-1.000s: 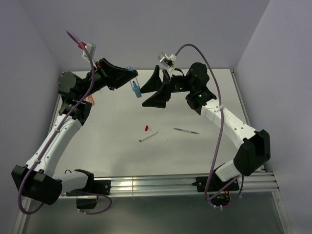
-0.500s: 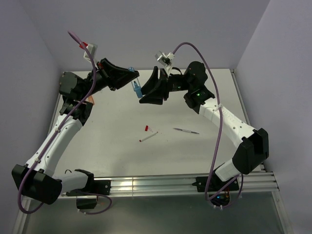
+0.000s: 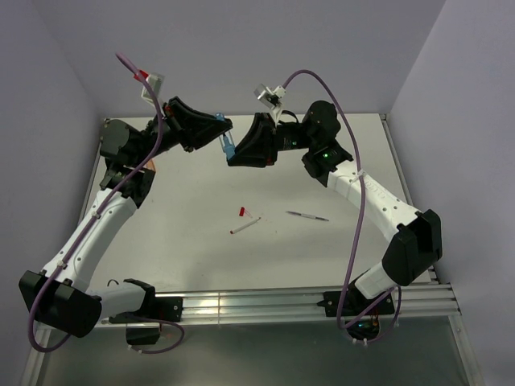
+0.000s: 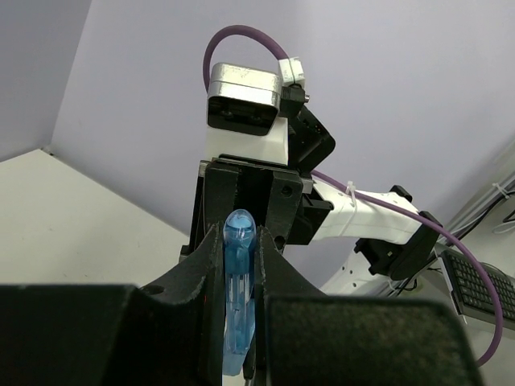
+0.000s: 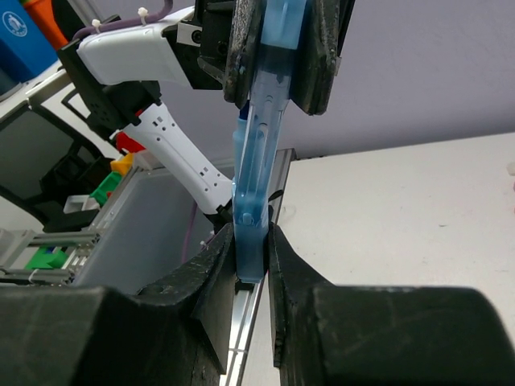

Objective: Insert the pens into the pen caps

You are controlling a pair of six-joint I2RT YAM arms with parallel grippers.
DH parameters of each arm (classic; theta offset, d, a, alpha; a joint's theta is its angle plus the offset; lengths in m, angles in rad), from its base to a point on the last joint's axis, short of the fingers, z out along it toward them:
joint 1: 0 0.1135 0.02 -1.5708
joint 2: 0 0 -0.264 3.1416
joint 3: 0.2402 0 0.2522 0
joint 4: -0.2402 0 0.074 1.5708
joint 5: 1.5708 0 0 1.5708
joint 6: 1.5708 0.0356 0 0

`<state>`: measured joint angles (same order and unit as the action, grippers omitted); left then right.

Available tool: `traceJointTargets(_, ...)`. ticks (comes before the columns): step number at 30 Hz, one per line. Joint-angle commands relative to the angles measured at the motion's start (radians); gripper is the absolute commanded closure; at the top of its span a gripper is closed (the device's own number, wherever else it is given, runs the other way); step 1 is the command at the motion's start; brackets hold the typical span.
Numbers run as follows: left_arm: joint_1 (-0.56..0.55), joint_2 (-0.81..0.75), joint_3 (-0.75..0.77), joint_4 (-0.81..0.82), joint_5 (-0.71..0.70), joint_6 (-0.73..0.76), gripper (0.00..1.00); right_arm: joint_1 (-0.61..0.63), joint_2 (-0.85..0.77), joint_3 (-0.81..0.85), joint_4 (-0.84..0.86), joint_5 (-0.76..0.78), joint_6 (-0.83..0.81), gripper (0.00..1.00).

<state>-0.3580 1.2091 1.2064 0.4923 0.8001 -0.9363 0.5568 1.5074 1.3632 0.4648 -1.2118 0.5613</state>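
Left gripper (image 4: pixel 239 269), raised above the far middle of the table (image 3: pixel 185 241), pinches the blue pen (image 4: pixel 239 281) along its barrel. The right gripper (image 5: pixel 252 241), entering from 3 o'clock in the top view, has both fingers pressed on the pen's lower end; whether that end is a separate cap cannot be told. The white pen (image 3: pixel 245 226), the red cap (image 3: pixel 241 211) at its 11 o'clock and the grey pen (image 3: pixel 306 215) at its 3 o'clock lie on the table. Risk: an off-axis push by either arm could bend the pen, jam it, or lever it from one pinch so it drops. One second earlier the right jaws stood wide and clear of the pen; the left grip is unchanged.
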Motion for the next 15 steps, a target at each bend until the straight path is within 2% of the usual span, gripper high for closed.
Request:
traceJointTargets(1, -0.006, -0.002, 0.039, 0.049, 0.024, 0.025, 1.0, 0.006, -0.029, 0.027, 0.041, 0.009, 0.002, 0.89)
traceJointTargets(5, -0.013, -0.008, 0.035, 0.031, 0.033, 0.057, 1.0, 0.008, -0.03, 0.033, 0.04, 0.009, 0.005, 1.0)
traceJointTargets(15, -0.045, -0.036, 0.002, -0.049, 0.054, 0.192, 1.0, 0.006, -0.026, 0.047, 0.041, 0.021, 0.031, 1.0)
